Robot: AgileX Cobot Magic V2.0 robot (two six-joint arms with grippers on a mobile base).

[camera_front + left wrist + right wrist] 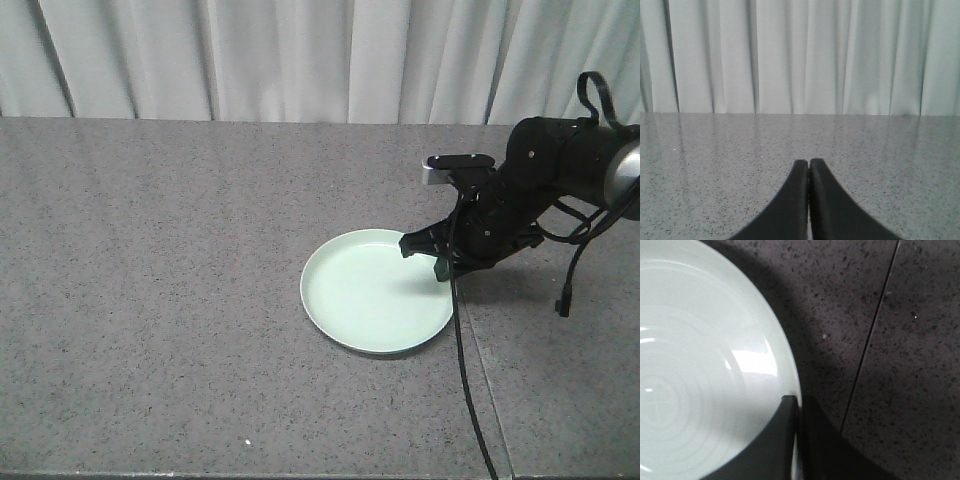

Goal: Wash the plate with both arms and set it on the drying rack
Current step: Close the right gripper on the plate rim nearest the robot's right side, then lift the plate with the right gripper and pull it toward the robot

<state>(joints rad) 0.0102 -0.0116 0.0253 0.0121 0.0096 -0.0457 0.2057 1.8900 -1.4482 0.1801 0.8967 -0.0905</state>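
Observation:
The pale mint-green plate lies flat on the grey speckled countertop, right of centre. My right gripper comes in from the right and is shut on the plate's right rim. In the right wrist view one finger lies inside the plate and the other outside, with the rim pinched at the right gripper. My left gripper shows only in its own wrist view, hovering over bare countertop with its fingers pressed together and nothing between them. The drying rack is out of view.
A seam in the countertop runs just right of the plate, also seen in the right wrist view as a seam. A black cable hangs from the right arm across the front. White curtains close off the back.

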